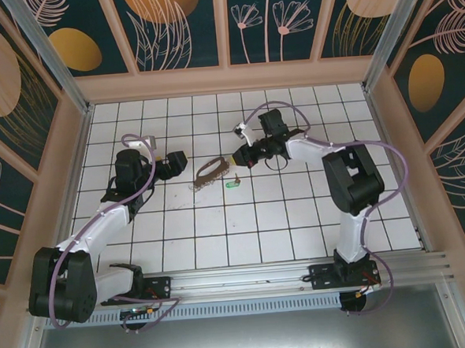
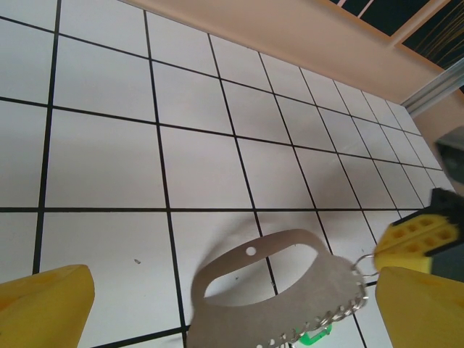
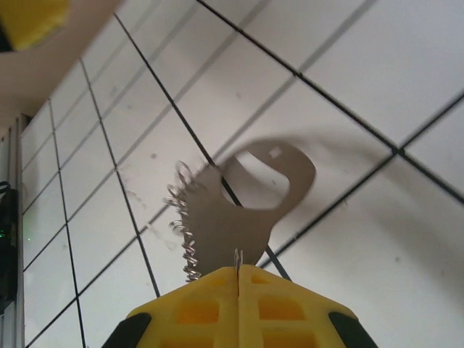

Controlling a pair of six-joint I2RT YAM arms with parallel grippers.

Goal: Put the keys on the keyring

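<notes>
The keyring (image 1: 210,172) is a flat grey-brown plate with a row of silvery rings along one edge. It is raised off the tiles and casts a shadow. My right gripper (image 1: 235,159) is shut on a thin metal ring at the plate's right end; in the right wrist view the yellow fingers (image 3: 210,304) pinch that ring below the keyring (image 3: 232,210). The green-headed key (image 1: 232,184) lies on a tile just below the plate and peeks out under the keyring (image 2: 290,283) as a green key (image 2: 313,338). My left gripper (image 1: 183,160) stands open, left of the plate.
White tiled floor (image 1: 244,228) inside wooden walls (image 1: 227,78). The right arm's yellow fingertip (image 2: 417,235) reaches into the left wrist view beside the left gripper's own right finger (image 2: 424,312). Both arm bases sit on the rail (image 1: 247,279) at the near edge.
</notes>
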